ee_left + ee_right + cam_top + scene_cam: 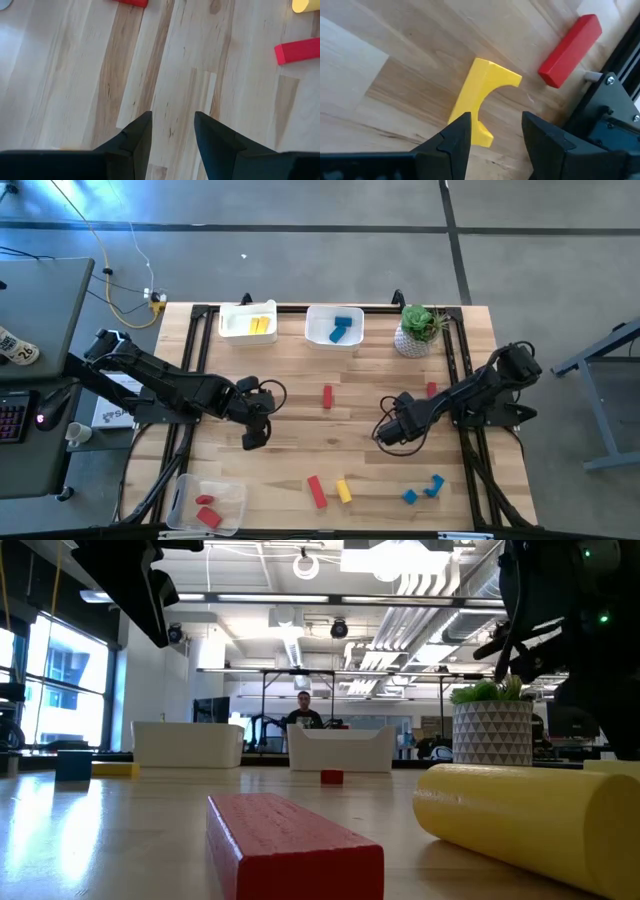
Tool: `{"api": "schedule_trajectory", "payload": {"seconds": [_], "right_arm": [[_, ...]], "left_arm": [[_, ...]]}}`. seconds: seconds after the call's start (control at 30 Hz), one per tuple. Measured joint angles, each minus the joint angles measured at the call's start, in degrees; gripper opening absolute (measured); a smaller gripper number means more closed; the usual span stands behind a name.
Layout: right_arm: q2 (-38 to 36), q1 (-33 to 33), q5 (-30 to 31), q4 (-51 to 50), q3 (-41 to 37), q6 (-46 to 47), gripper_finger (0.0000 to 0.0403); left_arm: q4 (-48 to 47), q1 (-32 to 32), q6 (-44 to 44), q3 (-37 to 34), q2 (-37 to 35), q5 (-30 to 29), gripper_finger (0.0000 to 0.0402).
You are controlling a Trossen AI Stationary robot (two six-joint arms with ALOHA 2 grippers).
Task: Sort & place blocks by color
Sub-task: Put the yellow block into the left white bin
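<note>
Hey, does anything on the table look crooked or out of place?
The white bin with red blocks, bottom-left in the high view, sits skewed; the two other bins sit square.

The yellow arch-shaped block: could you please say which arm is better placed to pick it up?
Right: the right gripper hangs open over the yellow arch-shaped block, while the left gripper faces bare wood.

We see a red bar point(328, 396) lying flat mid-table, another red bar point(316, 491) and a yellow cylinder point(344, 491) side by side near the front edge, two blue pieces point(424, 489) beside them, and a yellow arch block point(481, 102) with a red bar point(570, 50) close by.
</note>
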Motion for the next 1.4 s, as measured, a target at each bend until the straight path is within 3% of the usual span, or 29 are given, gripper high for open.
{"api": "schedule_trajectory", "payload": {"seconds": [0.27,0.53,0.67,0.87,1.0,1.23,1.4], "right_arm": [[-2.7,0.0,0.6,1.8,-0.1,2.6,0.0163],[-2.7,0.0,-1.1,12.9,-6.8,4.7,0.0157],[-2.7,-0.1,-2.6,12.8,-8.6,4.9,0.0119],[-3.1,-0.1,-2.9,12.8,-9.2,3.7,0.0022],[-3.4,-0.3,-0.7,13.2,-8.0,2.5,0.0024],[-6.2,-2.6,6.2,19.5,-4.0,-7.4,0.001],[-8.2,-4.9,9.6,29.8,-2.3,-20.0,0.0015]], "left_arm": [[0.0,0.0,0.0,0.0,0.0,0.0,0.0133],[0.0,0.0,1.4,0.0,0.0,0.0,0.0133],[0.0,0.0,1.4,0.0,0.0,0.0,0.0133],[0.1,0.1,1.3,0.0,0.0,-1.2,0.0133],[0.1,1.0,1.0,0.0,0.0,-1.2,0.0133],[0.5,3.9,1.0,0.0,0.0,-1.3,0.0133],[2.5,5.9,3.6,0.0,0.0,-1.4,0.0133]]}}
